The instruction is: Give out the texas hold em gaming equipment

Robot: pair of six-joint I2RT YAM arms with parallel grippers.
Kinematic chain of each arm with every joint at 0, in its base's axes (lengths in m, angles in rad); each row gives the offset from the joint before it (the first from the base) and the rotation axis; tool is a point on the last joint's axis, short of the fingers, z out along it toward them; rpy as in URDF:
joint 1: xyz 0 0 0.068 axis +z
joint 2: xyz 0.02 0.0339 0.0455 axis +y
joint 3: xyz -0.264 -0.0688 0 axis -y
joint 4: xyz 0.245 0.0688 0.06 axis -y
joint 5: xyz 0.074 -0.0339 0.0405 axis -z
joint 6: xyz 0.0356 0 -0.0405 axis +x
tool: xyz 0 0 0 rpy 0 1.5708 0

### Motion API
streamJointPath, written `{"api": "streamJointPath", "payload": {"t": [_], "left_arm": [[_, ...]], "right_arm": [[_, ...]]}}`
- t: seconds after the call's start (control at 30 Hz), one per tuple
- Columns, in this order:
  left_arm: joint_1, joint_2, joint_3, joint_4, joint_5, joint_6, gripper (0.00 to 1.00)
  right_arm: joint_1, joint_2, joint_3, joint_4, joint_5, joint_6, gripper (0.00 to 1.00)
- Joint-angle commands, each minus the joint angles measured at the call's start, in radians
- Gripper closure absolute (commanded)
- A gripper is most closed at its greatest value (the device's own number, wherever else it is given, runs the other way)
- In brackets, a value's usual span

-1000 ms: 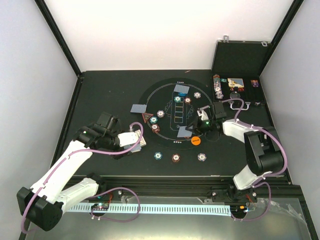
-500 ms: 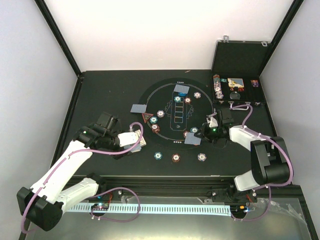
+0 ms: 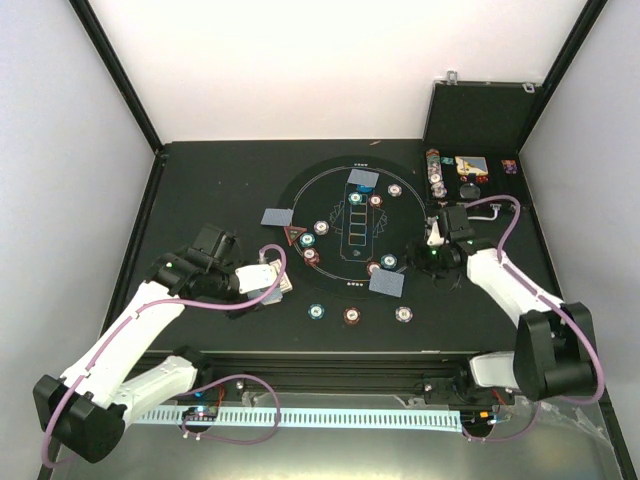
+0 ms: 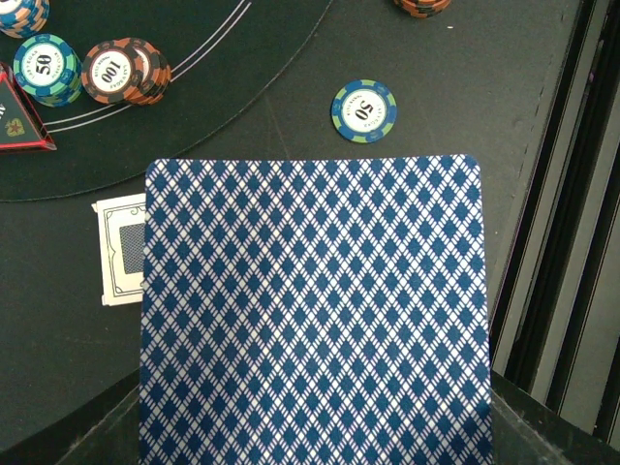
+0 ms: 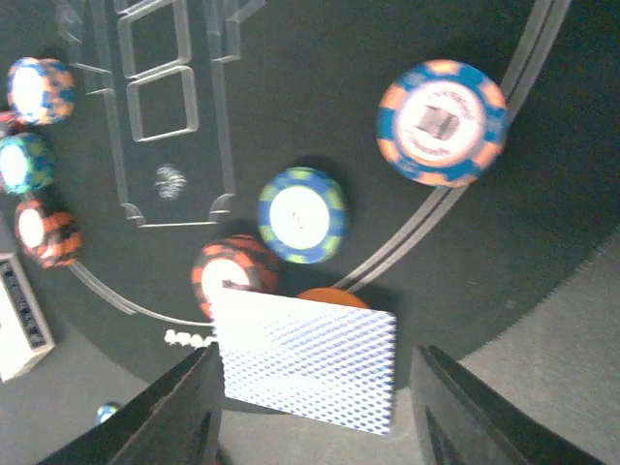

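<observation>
My left gripper (image 3: 278, 283) hovers over the table's left part, shut on a deck of blue-diamond-backed playing cards (image 4: 315, 310). The deck fills the lower middle of the left wrist view and partly hides the fingers. My right gripper (image 5: 315, 363) stands open above a single card (image 5: 305, 368) that lies flat between its fingers. That card (image 3: 386, 283) rests on an orange button (image 5: 331, 294) and partly on a red chip (image 5: 228, 273) at the round black mat's (image 3: 340, 168) near right edge. A green-blue chip (image 5: 302, 215) and a blue-orange chip (image 5: 441, 121) lie beyond it.
Two more cards (image 3: 275, 217) (image 3: 364, 179), a red triangle (image 3: 296, 236) and several chips lie on and around the mat. Three chips (image 3: 352, 315) sit in a row near the front edge. An open black case (image 3: 470, 170) with spare pieces stands at the back right.
The right gripper opened and let go of the card, which now lies over the orange button. It drew back to the right. The left arm has not moved.
</observation>
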Motion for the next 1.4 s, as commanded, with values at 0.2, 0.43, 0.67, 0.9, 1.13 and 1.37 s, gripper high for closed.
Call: {"api": "streamJointPath", "payload": {"t": [0.2, 0.43, 0.67, 0.9, 1.13, 1.37], "left_arm": [[0.003, -0.006, 0.065, 0.014, 0.05, -0.011, 0.93], [0.003, -0.007, 0.07, 0.012, 0.051, -0.016, 0.94], [0.004, -0.014, 0.067, 0.007, 0.042, -0.012, 0.93], [0.004, -0.016, 0.068, 0.007, 0.038, -0.01, 0.93], [0.004, -0.018, 0.071, 0.002, 0.04, -0.01, 0.93], [0.004, -0.024, 0.071, -0.003, 0.035, -0.007, 0.93]], "right_arm": [[0.315, -0.045, 0.042, 0.311, -0.28, 0.267, 0.18], [0.568, 0.13, 0.078, 0.706, -0.428, 0.481, 0.12], [0.67, 0.253, 0.138, 0.867, -0.469, 0.57, 0.13], [0.708, 0.346, 0.178, 0.936, -0.502, 0.61, 0.15], [0.735, 0.446, 0.237, 1.01, -0.535, 0.66, 0.21], [0.734, 0.515, 0.278, 1.006, -0.545, 0.671, 0.3]]}}
